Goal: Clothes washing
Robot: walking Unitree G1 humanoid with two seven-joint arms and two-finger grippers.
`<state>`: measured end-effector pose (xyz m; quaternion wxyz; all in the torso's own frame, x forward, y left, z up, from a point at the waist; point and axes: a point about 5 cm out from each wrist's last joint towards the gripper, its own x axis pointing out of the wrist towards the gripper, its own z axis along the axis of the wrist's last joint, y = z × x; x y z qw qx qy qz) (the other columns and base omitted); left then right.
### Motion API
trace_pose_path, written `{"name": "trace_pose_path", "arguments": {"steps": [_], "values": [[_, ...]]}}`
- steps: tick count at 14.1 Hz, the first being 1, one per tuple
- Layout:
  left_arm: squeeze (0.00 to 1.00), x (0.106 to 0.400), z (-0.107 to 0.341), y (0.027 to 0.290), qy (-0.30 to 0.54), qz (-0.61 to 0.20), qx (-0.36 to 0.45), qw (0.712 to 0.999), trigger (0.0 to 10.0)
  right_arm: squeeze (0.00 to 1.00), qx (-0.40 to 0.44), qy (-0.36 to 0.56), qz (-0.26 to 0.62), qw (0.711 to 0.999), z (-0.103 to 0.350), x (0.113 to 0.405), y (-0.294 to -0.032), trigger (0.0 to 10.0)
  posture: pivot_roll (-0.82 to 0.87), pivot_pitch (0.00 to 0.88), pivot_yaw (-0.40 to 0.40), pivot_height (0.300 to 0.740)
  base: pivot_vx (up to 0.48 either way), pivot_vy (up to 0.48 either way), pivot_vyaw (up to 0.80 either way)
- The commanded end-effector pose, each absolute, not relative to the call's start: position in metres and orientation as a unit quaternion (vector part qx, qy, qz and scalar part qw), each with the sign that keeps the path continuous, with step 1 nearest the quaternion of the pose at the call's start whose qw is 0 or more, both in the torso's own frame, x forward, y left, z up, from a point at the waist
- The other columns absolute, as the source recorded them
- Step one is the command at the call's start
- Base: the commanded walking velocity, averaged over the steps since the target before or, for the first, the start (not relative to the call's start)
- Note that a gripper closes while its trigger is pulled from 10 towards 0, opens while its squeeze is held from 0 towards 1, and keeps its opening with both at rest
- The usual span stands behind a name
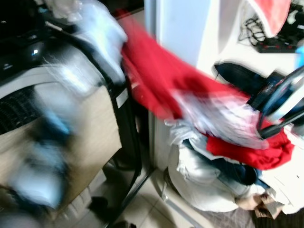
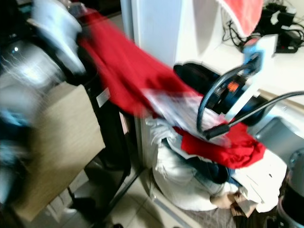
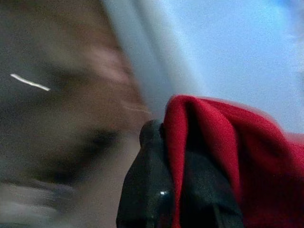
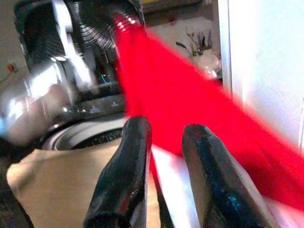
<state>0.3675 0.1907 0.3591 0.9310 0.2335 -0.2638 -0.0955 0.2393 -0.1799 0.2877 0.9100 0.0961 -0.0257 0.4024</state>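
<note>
Left gripper (image 3: 166,190): black fingers clamped on a fold of red garment (image 1: 156,80), raised at upper left, heavily blurred
Right gripper (image 4: 164,156): fingers parted with a gap, nothing between them, red cloth stretched just beyond the tips
Red garment: pulled taut in a diagonal band from upper left down to the clothes pile (image 1: 223,171)
Clothes pile: white, denim and red items heaped on the floor beside a white cabinet (image 1: 185,28)
Washer (image 4: 80,128): rim and control panel visible behind a tan box (image 2: 57,142)
</note>
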Motion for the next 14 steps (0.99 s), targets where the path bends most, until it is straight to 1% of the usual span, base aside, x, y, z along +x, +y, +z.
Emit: {"name": "trace_pose_path", "arguments": {"steps": [1,2,3,4,5,6,7,8,9,10,11,12,14], "values": [[0.0,0.343,0.43,0.231,-0.384,0.074,0.297,0.871,0.0,0.0,0.089,-0.035,0.401,0.911,0.29,0.239,-0.178,10.0,-0.16,0.0,0.068,0.74,0.0,0.0,0.0],[0.0,0.32,0.471,0.252,-0.435,0.161,0.352,0.813,0.0,0.0,0.092,-0.042,0.393,0.914,0.292,0.242,-0.179,10.0,-0.16,0.0,0.067,0.74,0.0,0.0,0.0],[0.0,0.317,0.484,0.258,-0.432,0.172,0.39,0.794,0.0,0.0,0.09,-0.045,0.389,0.916,0.291,0.244,-0.179,10.0,-0.15,0.0,0.066,0.74,0.0,0.0,0.0],[0.0,0.352,0.442,0.256,-0.322,0.099,0.404,0.851,0.0,0.0,0.082,-0.042,0.39,0.916,0.287,0.245,-0.174,10.0,-0.15,0.0,0.069,0.74,0.0,0.0,0.0],[0.0,0.361,0.429,0.256,-0.286,0.081,0.412,0.861,0.0,0.0,0.078,-0.04,0.391,0.916,0.285,0.245,-0.172,10.0,-0.15,0.0,0.069,0.74,0.0,0.0,0.0],[0.0,0.375,0.402,0.256,-0.224,0.045,0.405,0.885,0.0,0.0,0.073,-0.034,0.396,0.915,0.283,0.243,-0.168,10.0,-0.15,0.0,0.072,0.74,0.0,0.0,0.0],[0.0,0.39,0.366,0.262,-0.13,0.028,0.396,0.908,10.0,0.0,0.061,-0.021,0.404,0.912,0.278,0.241,-0.163,10.0,-0.16,0.0,0.076,0.74,0.0,0.0,0.0],[0.0,0.394,0.348,0.265,-0.089,0.009,0.369,0.925,10.0,0.0,0.053,-0.009,0.409,0.911,0.274,0.239,-0.16,10.0,-0.16,0.0,0.077,0.74,0.0,0.0,0.0],[0.0,0.398,0.309,0.275,0.01,-0.008,0.333,0.943,10.0,0.0,0.025,0.033,0.418,0.908,0.26,0.236,-0.151,10.0,-0.17,0.0,0.08,0.74,0.0,0.0,0.0],[0.0,0.397,0.293,0.281,0.054,-0.013,0.324,0.945,10.0,0.0,0.012,0.052,0.424,0.904,0.252,0.233,-0.147,10.0,-0.17,0.0,0.08,0.74,0.0,0.0,0.0],[0.0,0.394,0.273,0.292,0.11,-0.01,0.308,0.945,10.0,0.0,0.0,0.071,0.436,0.897,0.242,0.229,-0.139,10.0,-0.17,0.0,0.08,0.74,0.0,0.0,0.0],[1.0,0.39,0.267,0.301,0.136,0.002,0.297,0.945,10.0,0.0,-0.002,0.078,0.445,0.892,0.237,0.226,-0.132,10.0,-0.17,0.0,0.076,0.74,0.0,0.0,0.0],[1.0,0.385,0.266,0.311,0.167,0.007,0.284,0.944,10.0,0.0,-0.004,0.083,0.452,0.888,0.234,0.225,-0.128,10.0,-0.17,0.0,0.076,0.74,0.0,0.0,0.0]]}}
